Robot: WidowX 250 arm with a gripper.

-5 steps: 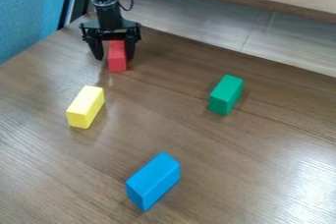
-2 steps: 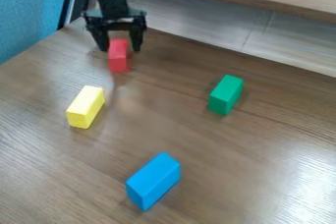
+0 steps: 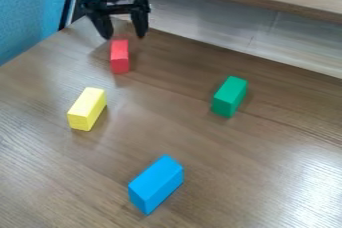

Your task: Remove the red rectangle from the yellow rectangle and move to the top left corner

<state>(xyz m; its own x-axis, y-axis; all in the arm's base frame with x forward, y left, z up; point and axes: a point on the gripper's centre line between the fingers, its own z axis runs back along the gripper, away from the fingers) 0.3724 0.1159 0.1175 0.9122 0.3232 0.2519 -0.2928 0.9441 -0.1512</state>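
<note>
top left corner [image 3: 83,24]: this is the goal area of the worktop [image 3: 247,187]. I judge that the placing is nearly or fully finished, and the step in hand is to leave the thing. The next move calls for raising straight and going clear, without knocking it. If the exact corner is wanted, one more small push toward it may be necessary.
yellow block [image 3: 87,109]: well apart from the red one, so the removing part looks done. Its long side goes slantwise, from lower left to upper right.
red block [image 3: 119,56]: it lies on the worktop, in the upper left part, near the corner but not exactly at it. Its long axis runs almost up and down in the view, and one short end points to the camera.
end effector [image 3: 124,35]: mine hangs over the far end of the red block, with its fingers wide apart and nothing held between them.
blue block [image 3: 155,184]: near the lower middle, slanted, and well apart from my work.
green block [image 3: 229,96]: on the right side, also slanted and well apart.
</note>
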